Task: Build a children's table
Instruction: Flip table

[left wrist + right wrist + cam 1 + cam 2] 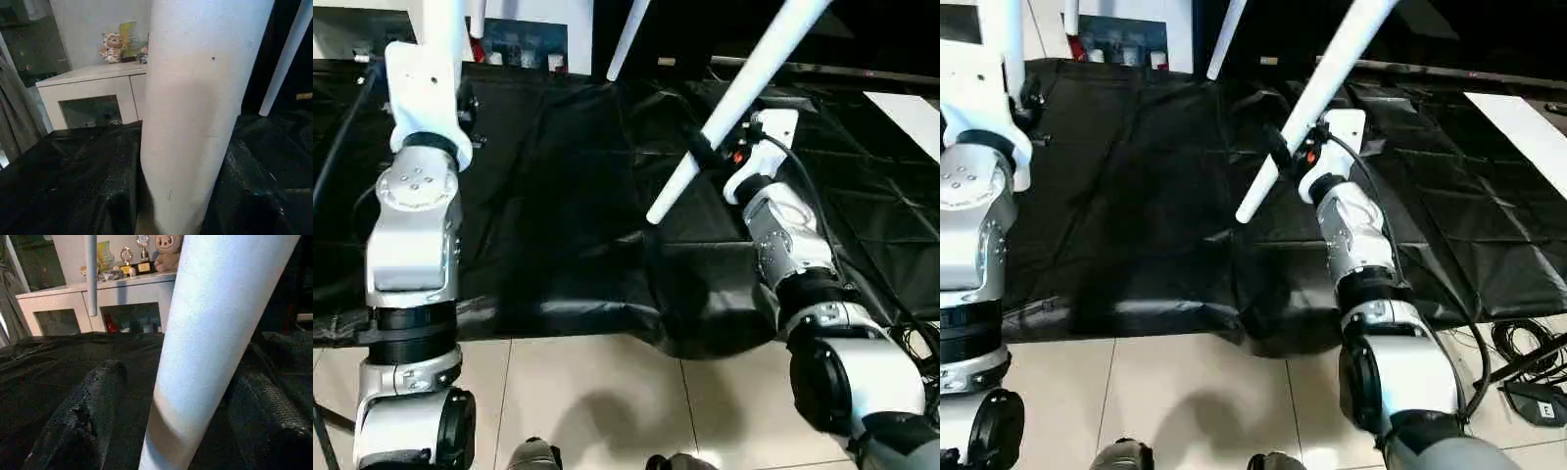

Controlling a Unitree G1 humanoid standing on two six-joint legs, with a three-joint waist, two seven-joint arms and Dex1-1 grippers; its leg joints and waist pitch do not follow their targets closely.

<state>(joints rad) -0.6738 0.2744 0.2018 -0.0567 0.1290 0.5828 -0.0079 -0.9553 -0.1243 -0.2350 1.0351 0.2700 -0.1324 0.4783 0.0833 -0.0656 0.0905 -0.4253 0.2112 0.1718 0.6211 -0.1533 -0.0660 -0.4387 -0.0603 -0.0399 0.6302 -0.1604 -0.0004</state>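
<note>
**Clerk:** Two white legs logged in hand, more in the background. Item one: leg (734,113), long tapered tube, slanting up and away over the black sheet (558,196), narrow end lowest and clear of the sheet. Right gripper (1283,152) clenched around it a little above that narrow end; the right wrist view has a black finger (83,416) on each side of the tube.

**Checker:** And the left side?

**Clerk:** Item two: second leg (200,107), standing close to upright at the left arm (411,215). It runs right up against the wrist camera, and that gripper is closed on it. Two further legs (628,39) show at the far edge of the sheet.

**Checker:** Handling notes?

**Clerk:** Judged light and stiff, hollow plastic by the look. Surface smooth and glossy, so likely slippery, and the taper could let it slide through a loose grip toward the thin end. Held near one end, the table joined to the other end will probably lever against the fingers. Recommend holding nearer mid-length, squarely across the tube.

**Checker:** Fragile?

**Clerk:** Probably not; scuffing is the likelier damage.
</note>
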